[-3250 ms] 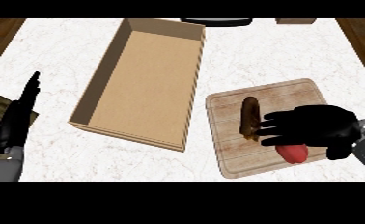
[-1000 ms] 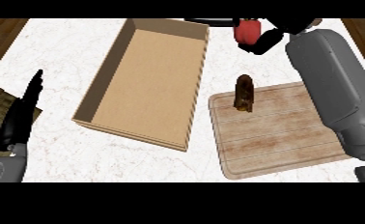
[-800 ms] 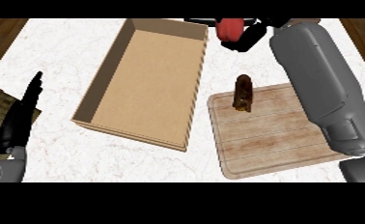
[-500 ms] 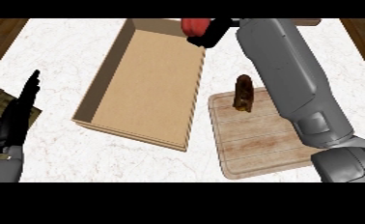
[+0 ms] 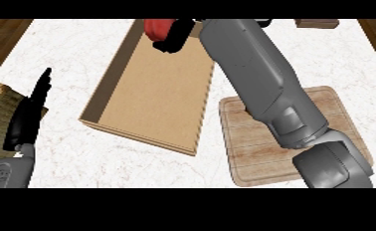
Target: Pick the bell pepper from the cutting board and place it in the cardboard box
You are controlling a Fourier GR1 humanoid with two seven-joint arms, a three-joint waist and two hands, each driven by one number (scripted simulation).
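Right hand (image 5: 175, 37) fingers curled round bell pepper (image 5: 156, 28) above cardboard box (image 5: 150, 95); forearm hides cutting board (image 5: 257, 150).

Right hand (image 5: 175, 37) over far end of cardboard box (image 5: 150, 93), fingers curled round red bell pepper (image 5: 155, 27); pepper partly hidden by hand. Right forearm (image 5: 253, 73) stretches diagonally from lower right, crossing wooden cutting board (image 5: 253, 155) and covering much of it. Box open-topped, lying on white marble counter (image 5: 73, 43), left of board. Left hand (image 5: 29, 115) at left edge, fingers straight, pointing up, resting.
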